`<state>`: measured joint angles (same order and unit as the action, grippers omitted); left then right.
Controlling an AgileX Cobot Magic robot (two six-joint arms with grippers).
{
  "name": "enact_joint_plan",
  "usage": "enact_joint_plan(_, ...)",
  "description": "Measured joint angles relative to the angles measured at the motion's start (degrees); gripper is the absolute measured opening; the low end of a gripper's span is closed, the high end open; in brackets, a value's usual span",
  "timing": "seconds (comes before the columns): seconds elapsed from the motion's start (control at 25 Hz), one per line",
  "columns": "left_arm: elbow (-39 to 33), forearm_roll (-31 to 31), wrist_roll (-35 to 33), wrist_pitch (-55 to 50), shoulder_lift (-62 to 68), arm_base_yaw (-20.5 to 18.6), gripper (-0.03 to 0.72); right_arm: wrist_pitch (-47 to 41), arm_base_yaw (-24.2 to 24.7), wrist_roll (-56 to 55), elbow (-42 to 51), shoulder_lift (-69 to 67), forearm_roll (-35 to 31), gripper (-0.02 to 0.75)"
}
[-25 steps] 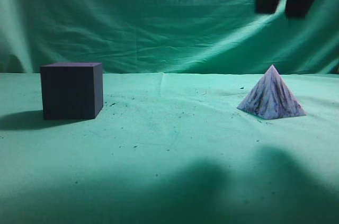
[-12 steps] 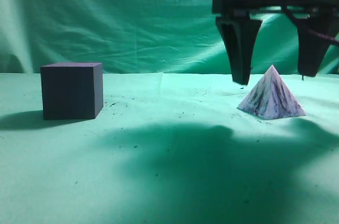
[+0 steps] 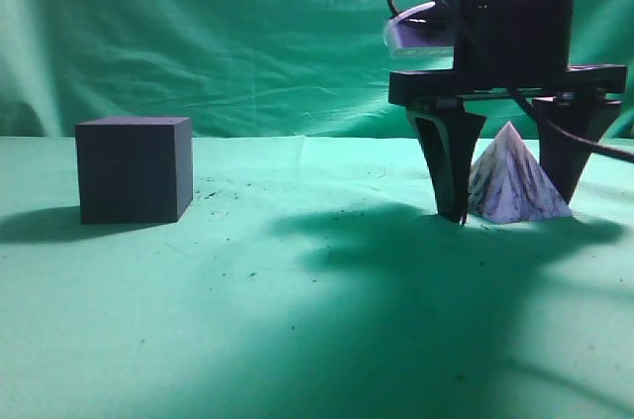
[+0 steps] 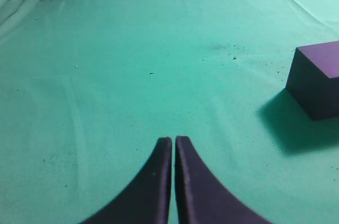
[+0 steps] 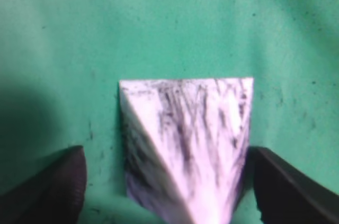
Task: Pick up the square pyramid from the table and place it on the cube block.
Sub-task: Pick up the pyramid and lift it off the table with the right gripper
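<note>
The square pyramid (image 3: 512, 186), white-lilac with dark purple streaks, stands on the green table (image 3: 297, 290) at the right. My right gripper (image 3: 510, 203) is open and down around it, one finger on each side, tips near the cloth. In the right wrist view the pyramid (image 5: 190, 144) sits between the two fingers of that gripper (image 5: 167, 181); the right finger is close to it, the left stands apart. The dark purple-black cube block (image 3: 134, 168) stands at the left and also shows in the left wrist view (image 4: 318, 78). My left gripper (image 4: 174, 142) is shut and empty above bare cloth.
A draped green backdrop cloth (image 3: 248, 33) hangs behind the table. The right arm casts a broad shadow (image 3: 396, 270) over the middle and front of the cloth. Small dark specks lie on the cloth between the cube and the pyramid.
My right gripper has come down from the top of the exterior view and now straddles the pyramid, fingers open. The pyramid and the cube have not moved.
</note>
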<state>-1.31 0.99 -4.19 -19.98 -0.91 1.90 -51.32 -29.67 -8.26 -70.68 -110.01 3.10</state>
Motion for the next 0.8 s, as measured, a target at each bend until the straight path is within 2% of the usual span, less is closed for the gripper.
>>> enact_joint_plan(0.24,0.0,0.0,0.0,0.0,0.0,0.0,0.000,0.3,0.0,0.0,-0.6,-0.8,-0.4,0.597)
enact_joint_plan(0.36,0.0,0.0,0.0,0.0,0.0,0.0,0.000,0.3,0.0,0.0,-0.7,-1.0,-1.2,0.438)
enact_joint_plan(0.44,0.0,0.0,0.0,0.0,0.0,0.0,0.000,-0.1,0.0,0.0,-0.7,-1.0,-1.1,0.417)
enact_joint_plan(0.48,0.0,0.0,0.0,0.0,0.0,0.0,0.000,-0.1,0.0,-0.1,-0.8,-1.0,-1.1,0.374)
enact_joint_plan(0.8,0.0,0.0,0.0,0.0,0.0,0.0,0.000,-1.8,0.0,-0.6,-1.5,0.2,0.0,0.391)
